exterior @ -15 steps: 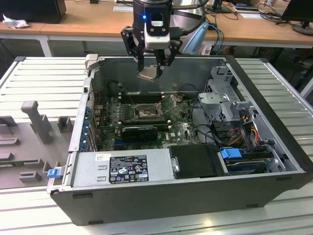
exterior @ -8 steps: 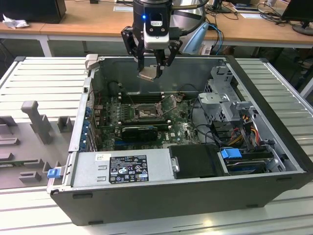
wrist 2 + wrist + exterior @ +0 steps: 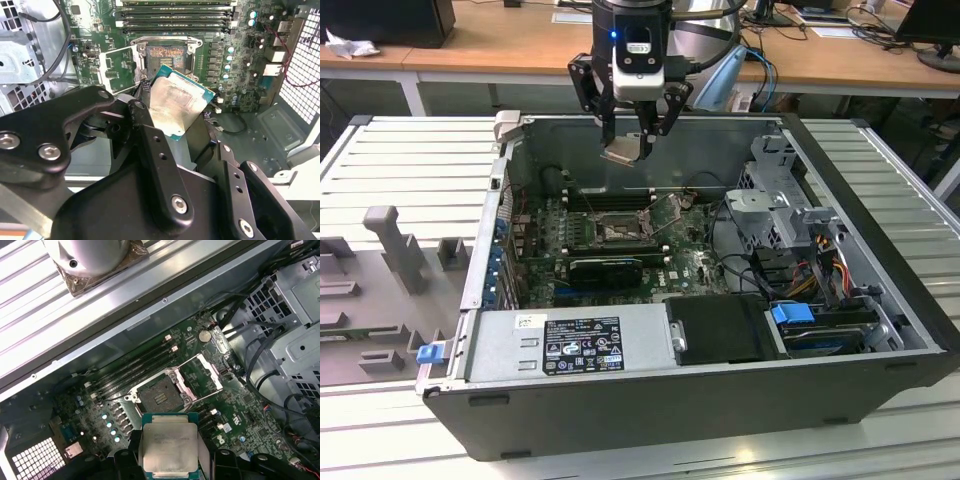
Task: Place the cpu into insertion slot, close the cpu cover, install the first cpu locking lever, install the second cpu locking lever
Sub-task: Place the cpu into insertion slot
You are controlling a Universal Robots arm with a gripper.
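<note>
— What have the jaws got hold of?
— The cpu [image 3: 169, 447]. They're closed on two opposite edges of it, with its pale metal top showing.
— Where is it over the case [image 3: 480, 250]?
— High, about level with the case's far wall and well apart from the green board [image 3: 695, 265].
— And the insertion slot [image 3: 620, 229]?
— Bare, with its dark centre showing, at the board's far edge just in front of the memory slots [image 3: 605, 197]. It lies almost straight beneath the chip, a touch toward the near wall.
— Squared up?
— Not by my reading. In the second wrist view the chip's edges sit turned against the slot's frame, and it hangs tilted.
— The cpu cover [image 3: 212, 371]?
— Raised beside the slot, on the drive cage [image 3: 775, 190] side, with its window off the opening
</note>
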